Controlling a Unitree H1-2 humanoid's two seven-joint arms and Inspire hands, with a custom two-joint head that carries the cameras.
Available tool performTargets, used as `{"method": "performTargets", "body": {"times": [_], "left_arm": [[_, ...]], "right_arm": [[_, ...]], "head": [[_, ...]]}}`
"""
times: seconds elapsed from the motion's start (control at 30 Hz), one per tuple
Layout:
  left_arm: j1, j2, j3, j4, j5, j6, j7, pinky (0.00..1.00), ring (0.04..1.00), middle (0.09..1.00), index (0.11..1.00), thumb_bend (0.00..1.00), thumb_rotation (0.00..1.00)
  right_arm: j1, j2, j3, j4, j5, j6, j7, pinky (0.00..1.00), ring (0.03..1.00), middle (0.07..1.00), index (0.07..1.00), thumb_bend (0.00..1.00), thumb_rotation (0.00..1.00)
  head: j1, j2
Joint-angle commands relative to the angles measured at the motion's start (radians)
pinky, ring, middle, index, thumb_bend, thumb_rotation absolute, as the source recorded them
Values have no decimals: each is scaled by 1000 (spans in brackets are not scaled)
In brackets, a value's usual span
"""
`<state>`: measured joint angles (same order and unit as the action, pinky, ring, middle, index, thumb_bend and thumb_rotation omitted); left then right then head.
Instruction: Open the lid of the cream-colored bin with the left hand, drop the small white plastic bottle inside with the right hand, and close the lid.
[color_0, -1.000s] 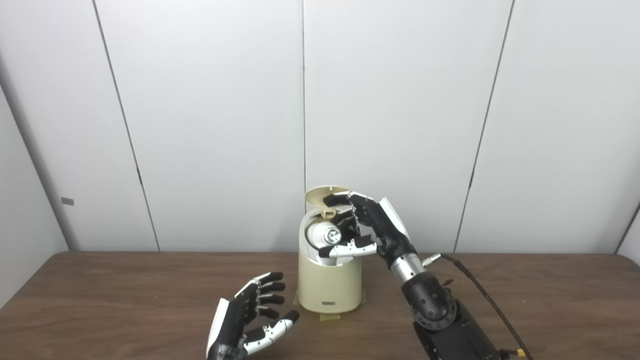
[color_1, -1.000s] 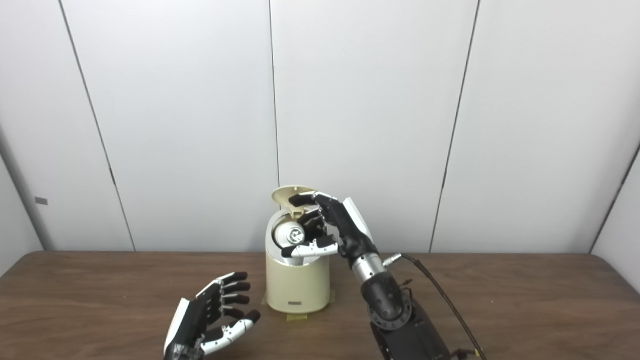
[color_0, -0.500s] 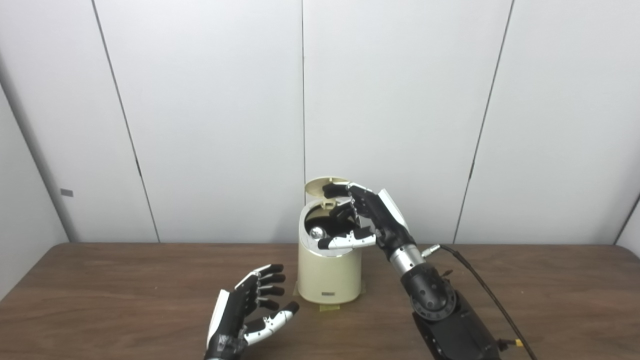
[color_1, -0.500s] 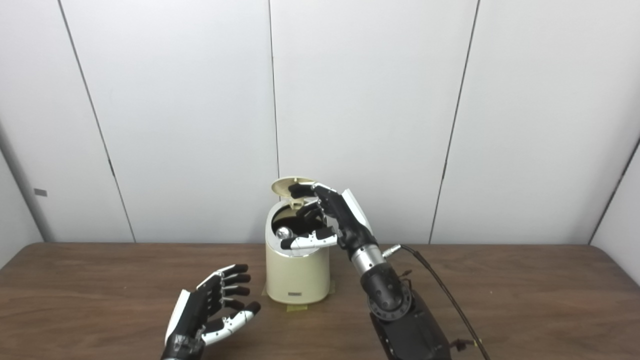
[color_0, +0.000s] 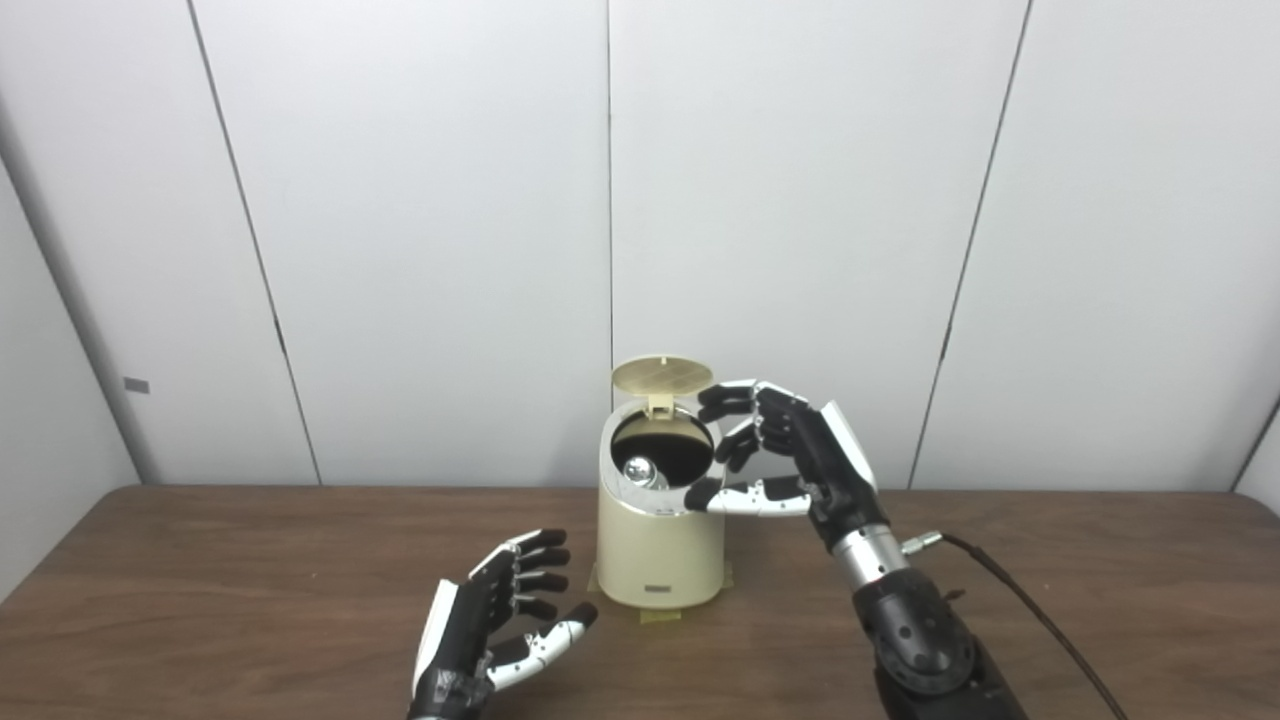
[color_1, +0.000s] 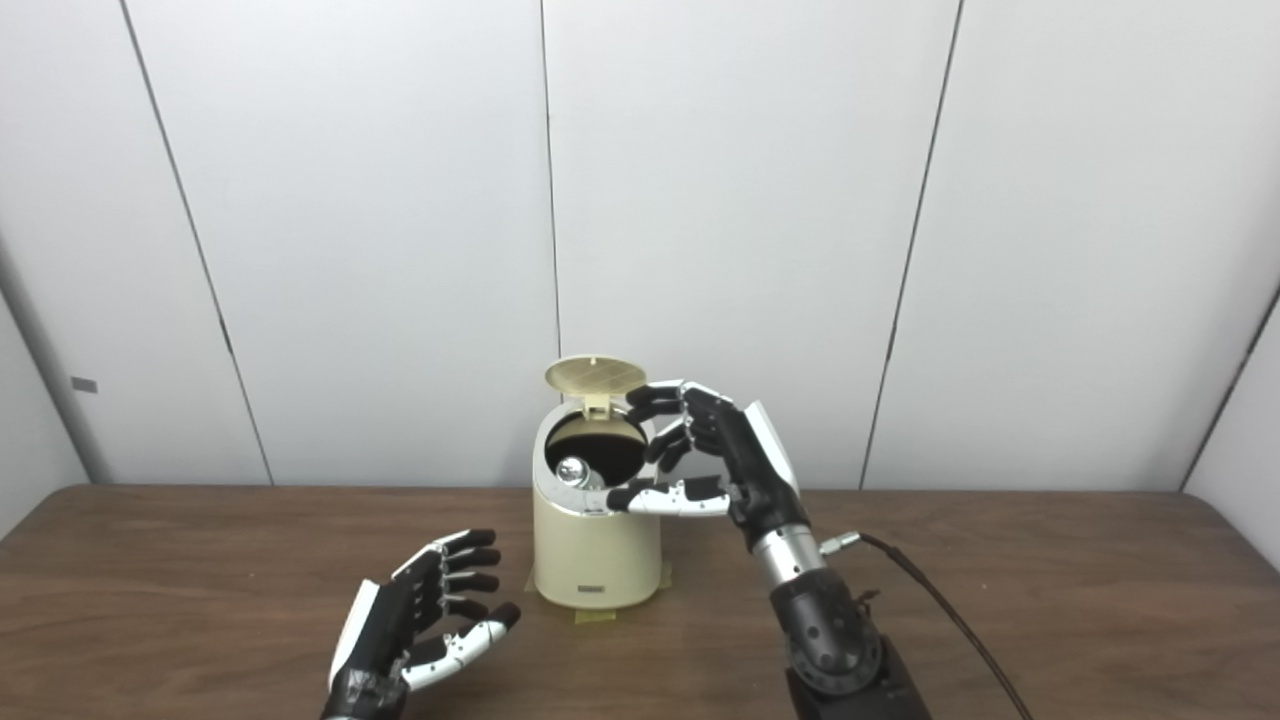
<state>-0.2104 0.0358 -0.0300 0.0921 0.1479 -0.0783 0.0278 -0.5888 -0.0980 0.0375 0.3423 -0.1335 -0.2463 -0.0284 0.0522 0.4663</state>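
Right hand (color_0: 790, 460) withdrawn right of bin (color_0: 660, 545), fingers spread, empty; bottle (color_0: 638, 470) now inside. Lid (color_0: 662, 376) upright.

Right eye view: left hand (color_1: 420, 615) spread, low front-left, nearer lid's closing side.

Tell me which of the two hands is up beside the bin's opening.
The right hand, raised beside the open mouth of the cream-colored bin, fingers apart and holding nothing. The left hand sits low over the table, in front of the bin, also open.
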Motion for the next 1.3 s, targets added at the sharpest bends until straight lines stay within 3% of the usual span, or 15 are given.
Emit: {"method": "performTargets", "body": {"times": [0.0, 0.17, 0.27, 0.37, 0.53, 0.7, 0.97, 1.27], "left_arm": [[-30, 5, 2, -36, 6, -20, 8, 580, 677, 739, 785, 617, 68], [-28, 9, 5, -35, -1, -27, 7, 588, 684, 742, 787, 619, 73], [-26, 9, 7, -41, -5, -22, 7, 581, 678, 738, 786, 625, 76], [-24, 12, 8, -41, -8, -26, 2, 581, 678, 738, 785, 625, 77], [-24, 21, 7, -40, -14, -48, -6, 585, 682, 742, 786, 620, 105], [-42, 40, 7, -65, -21, -42, -24, 593, 712, 770, 808, 669, 241], [-173, 110, -11, -109, 21, 55, -80, 737, 865, 907, 907, 853, 448], [-349, 136, -40, -51, 53, 113, -103, 824, 948, 958, 950, 859, 449]], "right_arm": [[8, -25, -37, -51, 53, -43, 5, 351, 430, 636, 647, 778, 0], [108, -51, -88, -54, 129, -77, 30, 392, 454, 661, 679, 791, 6], [168, -61, -98, -62, 165, -61, 54, 448, 484, 702, 723, 785, 43], [216, -54, -101, -71, 193, -40, 69, 591, 519, 741, 757, 820, 100], [252, -42, -97, -82, 214, -50, 86, 570, 571, 761, 774, 820, 114], [280, -24, -109, -93, 230, -37, 79, 589, 606, 756, 785, 839, 182], [291, -20, -122, -84, 249, -57, 91, 547, 595, 749, 781, 864, 230], [291, -16, -119, -92, 235, -48, 82, 512, 571, 738, 763, 864, 215]], "head": [[0, 1], [8, -1], [9, -2], [12, -1], [14, -1], [22, -1], [22, -6], [15, -13]]}}
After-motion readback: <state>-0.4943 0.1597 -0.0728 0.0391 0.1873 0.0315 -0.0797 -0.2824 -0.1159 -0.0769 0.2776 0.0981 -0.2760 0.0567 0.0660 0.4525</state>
